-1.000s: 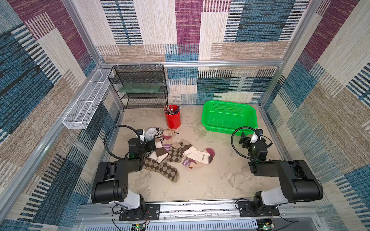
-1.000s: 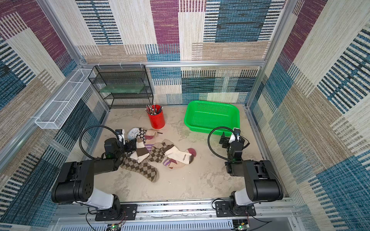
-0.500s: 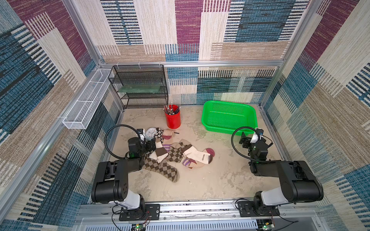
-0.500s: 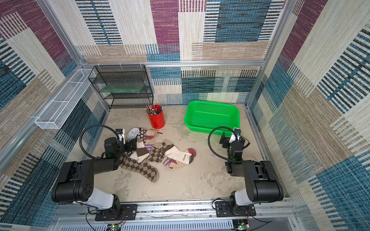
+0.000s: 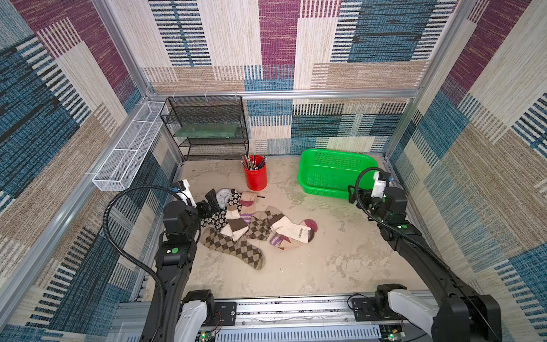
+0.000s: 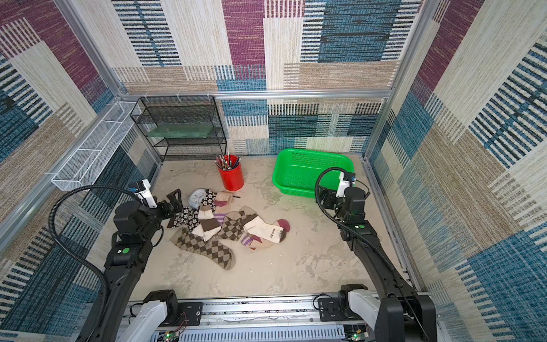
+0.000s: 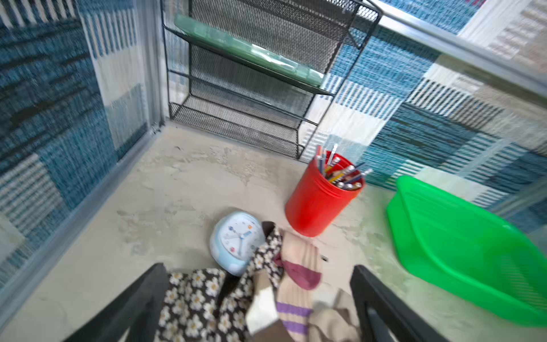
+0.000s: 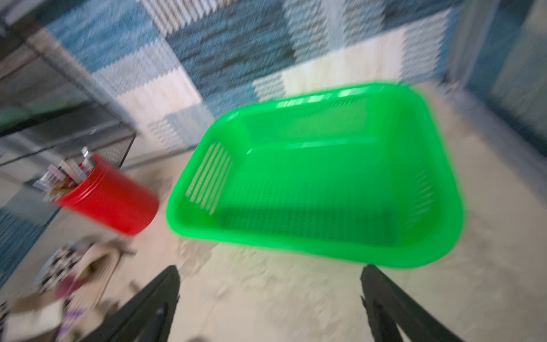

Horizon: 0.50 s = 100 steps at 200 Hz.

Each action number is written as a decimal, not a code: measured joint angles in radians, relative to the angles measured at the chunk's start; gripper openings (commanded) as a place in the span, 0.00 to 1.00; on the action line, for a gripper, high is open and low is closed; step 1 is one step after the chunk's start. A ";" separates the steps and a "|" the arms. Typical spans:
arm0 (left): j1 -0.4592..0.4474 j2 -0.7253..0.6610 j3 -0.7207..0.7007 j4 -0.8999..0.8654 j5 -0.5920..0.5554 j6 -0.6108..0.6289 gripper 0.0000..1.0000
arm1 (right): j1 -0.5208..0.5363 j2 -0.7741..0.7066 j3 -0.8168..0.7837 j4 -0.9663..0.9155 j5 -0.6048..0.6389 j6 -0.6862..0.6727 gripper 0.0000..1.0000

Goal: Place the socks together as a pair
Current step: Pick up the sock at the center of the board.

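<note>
Left pincer (image 7: 257, 269) apart, flower sock (image 7: 192, 296) well below it: best drop straight, nip one layer only. Right pincer (image 8: 269, 269) apart too.

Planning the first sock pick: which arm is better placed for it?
Left. The left pincer hangs open well above the flowered sock on the heap's edge. The right pincer, also open, is by the green basket, apart from the socks.
</note>
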 measured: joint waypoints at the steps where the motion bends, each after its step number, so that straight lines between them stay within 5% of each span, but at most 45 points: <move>1: -0.004 -0.001 0.004 -0.011 0.000 -0.002 0.99 | 0.005 0.001 0.001 -0.008 -0.003 0.002 1.00; 52: -0.289 0.010 0.101 -0.481 -0.027 -0.185 0.99 | 0.325 0.169 0.029 -0.353 -0.152 0.177 0.93; 100: -0.465 0.230 0.133 -0.609 -0.049 -0.262 0.99 | 0.415 0.335 0.073 -0.380 -0.148 0.346 0.75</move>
